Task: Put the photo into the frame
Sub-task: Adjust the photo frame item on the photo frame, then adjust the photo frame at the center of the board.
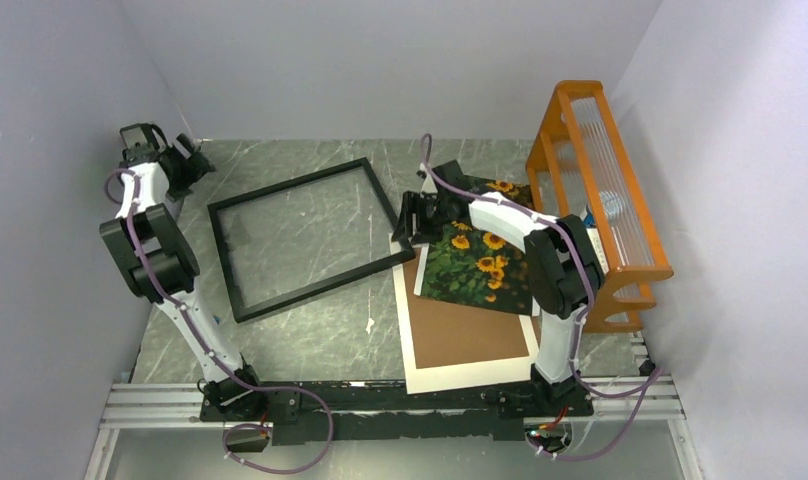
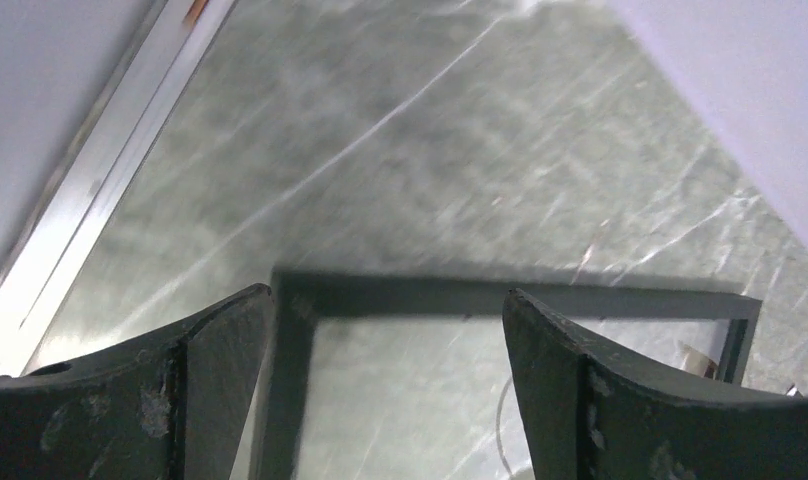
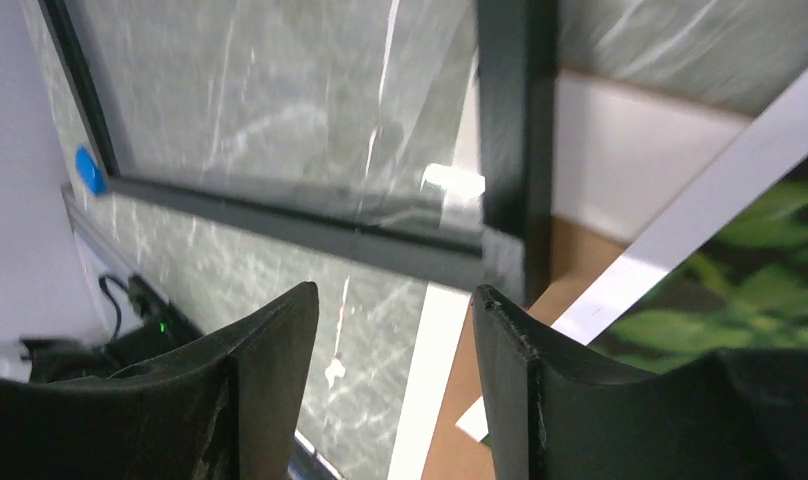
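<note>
Frame (image 1: 288,184) is laid flat on the worktop (image 1: 310,340); the photo (image 1: 475,265) is set just to its right, overlapping a brown board (image 1: 470,335). The left hand (image 2: 388,300) and right hand (image 3: 395,295) are seen spread open.

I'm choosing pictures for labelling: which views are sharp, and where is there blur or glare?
Top external: evenly lit and sharp, the frame and the photo crisp, shadows faint. Left wrist: blurred throughout, the frame's bar and the table veins smeared. Right wrist: the frame fairly sharp, a small bright patch by its corner, the photo out of focus.
</note>
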`<state>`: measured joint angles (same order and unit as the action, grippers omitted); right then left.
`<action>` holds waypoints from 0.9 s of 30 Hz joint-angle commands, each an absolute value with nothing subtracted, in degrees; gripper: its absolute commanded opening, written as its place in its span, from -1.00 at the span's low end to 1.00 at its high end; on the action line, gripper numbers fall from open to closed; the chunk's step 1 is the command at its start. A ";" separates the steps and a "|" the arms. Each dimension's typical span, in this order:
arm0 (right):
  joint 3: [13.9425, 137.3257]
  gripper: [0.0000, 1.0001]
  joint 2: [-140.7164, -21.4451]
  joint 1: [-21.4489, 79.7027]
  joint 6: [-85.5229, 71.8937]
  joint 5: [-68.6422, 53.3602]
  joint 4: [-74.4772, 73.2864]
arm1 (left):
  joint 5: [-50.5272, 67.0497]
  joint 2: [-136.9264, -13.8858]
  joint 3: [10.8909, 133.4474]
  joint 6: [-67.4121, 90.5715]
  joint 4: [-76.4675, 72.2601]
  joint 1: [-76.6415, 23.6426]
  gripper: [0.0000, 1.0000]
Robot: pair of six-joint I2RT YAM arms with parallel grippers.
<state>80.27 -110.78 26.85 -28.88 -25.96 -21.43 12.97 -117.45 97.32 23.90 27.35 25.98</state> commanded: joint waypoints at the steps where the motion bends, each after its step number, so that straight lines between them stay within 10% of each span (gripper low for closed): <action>1: 73.98 0.20 -105.52 29.60 -29.67 -31.00 -15.49 | 21.12 -124.65 108.72 18.23 24.23 22.47 0.81; 10: 67.46 0.14 -105.30 35.21 -30.86 -29.82 -14.55 | 34.99 -142.47 126.85 20.29 27.29 21.00 0.83; 21: 70.57 0.07 -111.15 35.33 -34.45 -27.26 -9.60 | 43.55 -141.34 117.68 18.18 26.94 21.58 0.79; 27: 75.37 0.37 -115.64 34.98 -34.88 -26.13 -8.84 | 45.26 -138.44 115.19 17.02 31.55 23.14 0.79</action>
